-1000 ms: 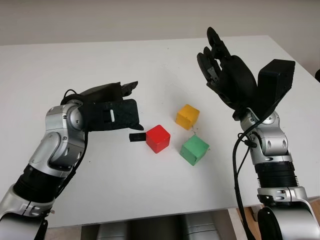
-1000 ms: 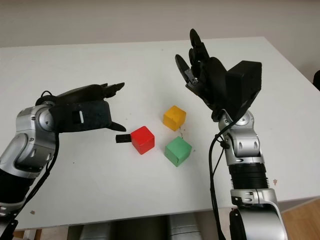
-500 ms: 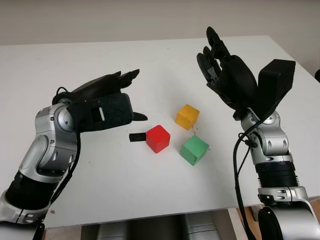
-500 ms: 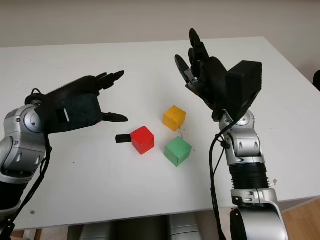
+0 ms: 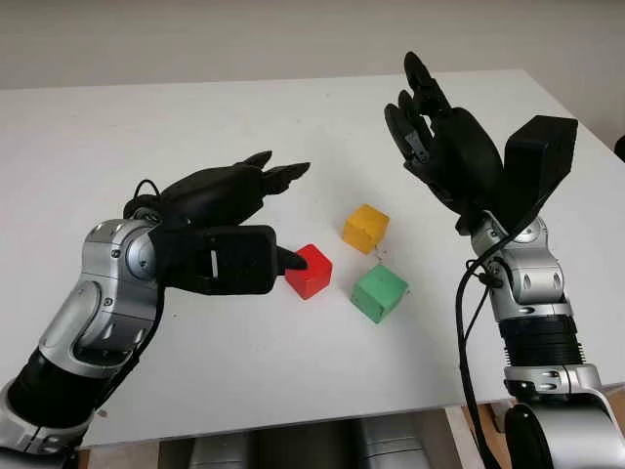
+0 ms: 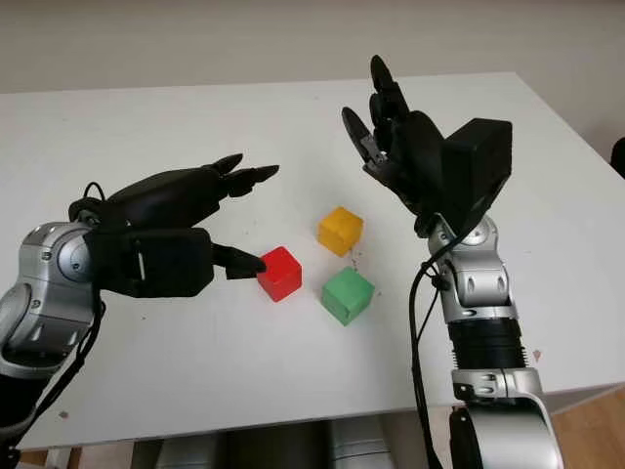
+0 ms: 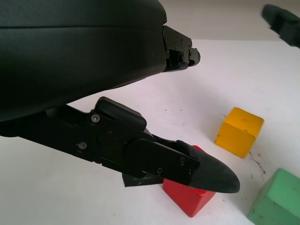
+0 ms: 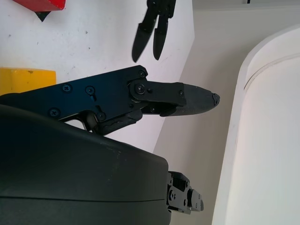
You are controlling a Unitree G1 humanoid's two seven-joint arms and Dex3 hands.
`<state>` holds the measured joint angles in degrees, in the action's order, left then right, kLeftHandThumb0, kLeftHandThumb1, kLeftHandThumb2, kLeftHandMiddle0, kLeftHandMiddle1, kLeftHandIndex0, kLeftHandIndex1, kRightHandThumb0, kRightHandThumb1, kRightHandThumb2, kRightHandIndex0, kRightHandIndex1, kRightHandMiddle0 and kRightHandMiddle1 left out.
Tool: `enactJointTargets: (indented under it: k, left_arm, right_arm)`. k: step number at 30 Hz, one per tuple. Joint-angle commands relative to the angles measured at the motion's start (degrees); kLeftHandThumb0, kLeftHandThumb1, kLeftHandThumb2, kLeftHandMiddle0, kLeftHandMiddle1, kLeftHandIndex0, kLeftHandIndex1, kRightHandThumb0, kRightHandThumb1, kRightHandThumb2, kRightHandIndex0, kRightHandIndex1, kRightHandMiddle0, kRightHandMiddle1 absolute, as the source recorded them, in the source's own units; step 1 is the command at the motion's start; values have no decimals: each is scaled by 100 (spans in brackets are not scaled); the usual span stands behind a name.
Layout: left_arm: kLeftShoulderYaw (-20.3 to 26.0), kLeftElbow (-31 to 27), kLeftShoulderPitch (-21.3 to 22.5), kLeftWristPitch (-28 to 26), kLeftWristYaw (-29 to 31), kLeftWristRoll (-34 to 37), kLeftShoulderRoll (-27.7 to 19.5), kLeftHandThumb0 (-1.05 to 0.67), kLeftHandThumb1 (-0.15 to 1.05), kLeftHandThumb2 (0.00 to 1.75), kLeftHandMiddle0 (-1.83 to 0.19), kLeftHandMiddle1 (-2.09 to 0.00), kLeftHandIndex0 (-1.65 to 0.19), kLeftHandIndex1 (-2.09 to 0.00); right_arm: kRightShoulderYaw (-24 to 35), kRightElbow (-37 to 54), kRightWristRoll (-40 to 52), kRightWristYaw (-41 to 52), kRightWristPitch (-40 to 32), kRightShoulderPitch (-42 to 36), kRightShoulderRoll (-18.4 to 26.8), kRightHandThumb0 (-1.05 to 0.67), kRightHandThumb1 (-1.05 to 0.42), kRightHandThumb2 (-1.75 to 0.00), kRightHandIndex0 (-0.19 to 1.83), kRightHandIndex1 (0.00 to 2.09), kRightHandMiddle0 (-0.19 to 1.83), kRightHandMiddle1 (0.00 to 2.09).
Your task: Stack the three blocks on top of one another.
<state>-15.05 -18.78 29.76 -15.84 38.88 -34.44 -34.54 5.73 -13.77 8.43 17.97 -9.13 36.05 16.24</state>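
Three blocks lie apart on the white table (image 5: 195, 117): a red block (image 5: 311, 271), a yellow block (image 5: 365, 228) behind and right of it, and a green block (image 5: 380, 293) to its right. My left hand (image 5: 298, 215) is open just left of the red block. Its thumb tip is at the block's left face and its other fingers reach over the table behind the block. In the left wrist view the thumb (image 7: 187, 164) hangs over the red block (image 7: 190, 201). My right hand (image 5: 425, 117) is open, held high beyond and right of the yellow block.
A small black piece (image 7: 136, 180) lies on the table against the red block's left side, under my left thumb. The table's front edge (image 5: 293, 418) runs well below the blocks. A pale wall stands behind the table.
My left hand has swung right towards the red block, so its thumb now covers the small black piece. The blocks and the right arm have not moved.
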Motion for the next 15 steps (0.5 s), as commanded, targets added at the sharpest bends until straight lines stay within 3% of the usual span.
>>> enactJointTargets:
  k: [1, 7, 15]
  left_arm:
    - [-126, 27, -28, 150, 18, -96, -80, -97, 101, 5, 17, -4, -14, -9]
    - [-426, -163, -224, 266, -65, -710, -5, -104, 104, 14, 12, -7, -18, -8]
    - [-878, -261, -651, 212, -617, -2485, 415, -101, 105, 36, 8, -6, -23, -11]
  right_arm:
    - [9, 46, -43, -37, 49, 74, 42, -59, -105, -45, -19, 2, -13, 5]
    - [25, 54, -19, -42, 55, 64, 21, -59, -105, -44, -19, 2, -13, 5]
    - [29, 85, 20, -78, 33, 32, -7, -58, -105, -43, -19, 3, -14, 5]
